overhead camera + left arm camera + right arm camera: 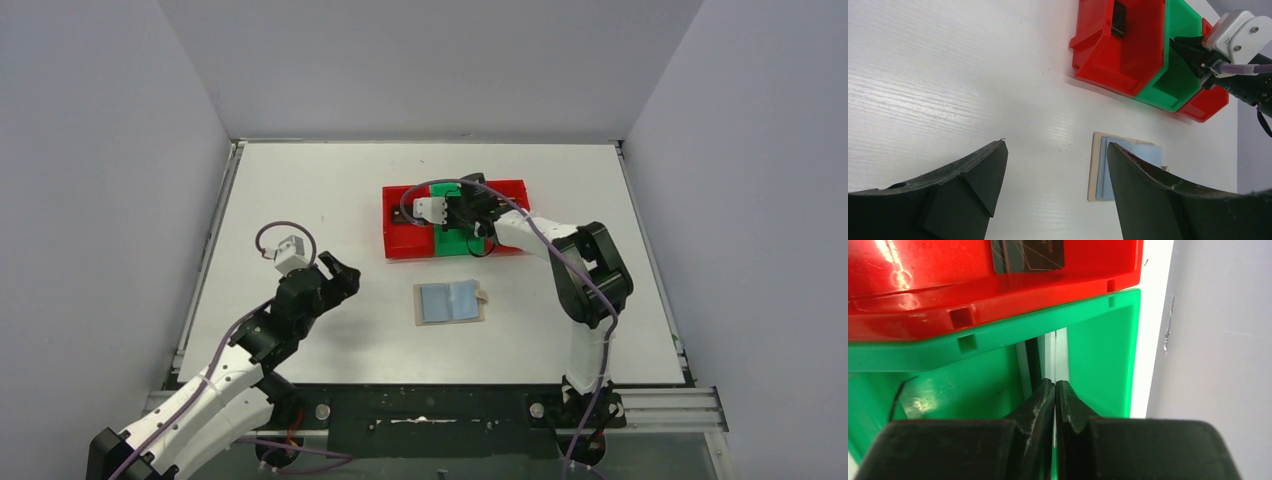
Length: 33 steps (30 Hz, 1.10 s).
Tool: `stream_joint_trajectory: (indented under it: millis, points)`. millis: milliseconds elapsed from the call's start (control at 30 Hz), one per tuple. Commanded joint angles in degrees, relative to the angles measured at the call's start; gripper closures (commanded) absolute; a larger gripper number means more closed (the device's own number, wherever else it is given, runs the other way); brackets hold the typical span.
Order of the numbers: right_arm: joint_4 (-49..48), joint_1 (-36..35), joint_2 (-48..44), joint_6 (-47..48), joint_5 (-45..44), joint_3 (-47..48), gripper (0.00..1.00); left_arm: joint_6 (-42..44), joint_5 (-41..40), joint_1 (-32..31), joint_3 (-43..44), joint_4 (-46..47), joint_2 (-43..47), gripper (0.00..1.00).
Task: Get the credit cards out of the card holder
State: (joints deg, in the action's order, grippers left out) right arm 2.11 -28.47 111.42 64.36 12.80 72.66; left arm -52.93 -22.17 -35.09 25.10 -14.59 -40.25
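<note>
Since the card [1061,352] looks headed into the green bin [1098,350], right claw [1055,383] is clamping it edge-on while left claw [1055,145] is hanging open.

top external: high above, looking down, far from the green bin [455,243]
left wrist: low, facing that bin [1175,85] from well away
right wrist: at its rim [1098,340], looking in, very near
shared: the bin

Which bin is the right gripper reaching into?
The green bin, the middle one flanked by the two red bins; the right gripper, shut, sits within its walls.
</note>
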Motion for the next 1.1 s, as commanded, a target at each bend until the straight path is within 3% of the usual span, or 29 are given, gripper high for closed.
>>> stream_joint_trajectory:
  millis: [0, 300, 367, 767, 867, 1067]
  points:
    - [-3.1, 0.6, 1.3, 2.4, -0.8, 3.5, 1.0, 0.4, -1.2, 0.4, 0.9, 0.9, 1.0, 0.27]
    - [-4.1, 1.9, 4.5, 3.6, 1.1, 4.6, 1.0, 0.5, -0.8, 0.6, 0.9, 0.5, 0.7, 0.27]
    - [-3.6, 2.0, 4.9, 3.9, 0.9, 4.8, 0.87, 0.4, -0.8, 0.6, 0.7, 0.6, 1.0, 0.27]
    - [1.3, 2.0, 3.5, 3.5, 3.1, 4.7, 0.76, 0.5, -0.6, 0.7, 0.7, 0.9, 0.1, 0.27]
    - [1.7, 2.0, 3.1, 3.2, 2.9, 4.8, 0.68, 0.4, -0.4, 0.7, 0.7, 0.9, 0.0, 0.27]
    - [1.0, 2.1, 2.3, 1.8, 2.7, 5.4, 0.66, 0.4, -0.2, 0.8, 0.8, 1.0, -0.2, 0.27]
